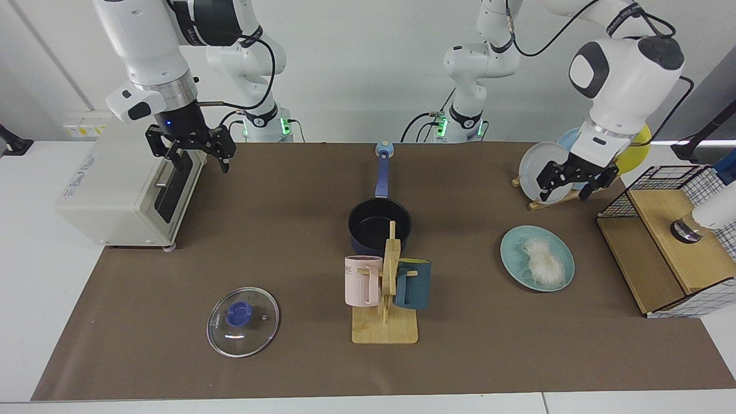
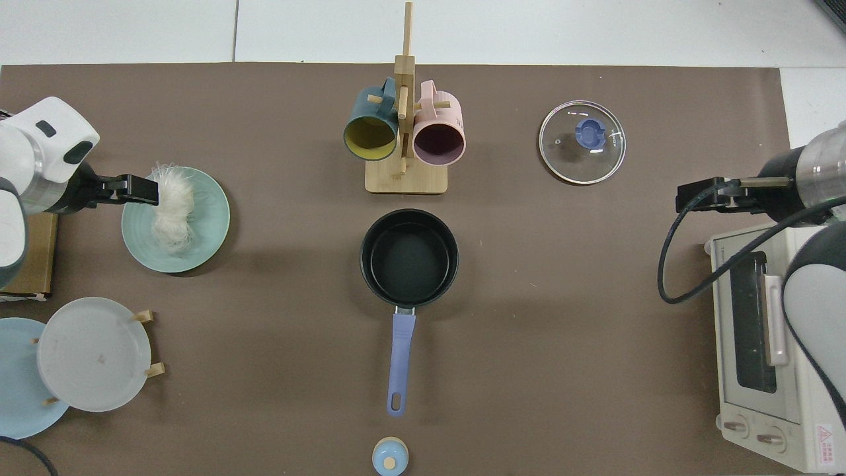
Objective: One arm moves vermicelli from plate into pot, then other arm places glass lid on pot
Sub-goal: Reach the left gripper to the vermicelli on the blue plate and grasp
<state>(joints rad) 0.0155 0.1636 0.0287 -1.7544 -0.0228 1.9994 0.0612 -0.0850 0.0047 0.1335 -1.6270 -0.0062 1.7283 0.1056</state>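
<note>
The small fluffy tangle of thin white vermicelli (image 1: pixel 543 263) (image 2: pixel 170 210) lies on the round flat teal-green plate (image 1: pixel 513 253) (image 2: pixel 208 235) at the right of the facing view, on the brown mat. The left gripper (image 1: pixel 568 183) (image 2: pixel 140 190) hangs in the air above the far side of that plate, in front of the grey, light-blue and yellow plates in their wooden rack (image 1: pixel 545 165), its two fingers spread apart and holding nothing. The small dark navy pot (image 1: pixel 379 226) (image 2: pixel 408 258) with its long blue handle stands empty in the middle of the mat, just behind the wooden mug stand (image 1: pixel 386 299) bearing a pink and a teal mug. The round clear glass lid (image 1: pixel 242 322) (image 2: pixel 582 141) with its blue knob lies flat on the mat at the near left. The right arm waits, its right gripper (image 1: pixel 197 153) (image 2: pixel 702 198) raised beside the white toaster oven (image 1: pixel 123 190) at the far left, fingers apart and empty.
</note>
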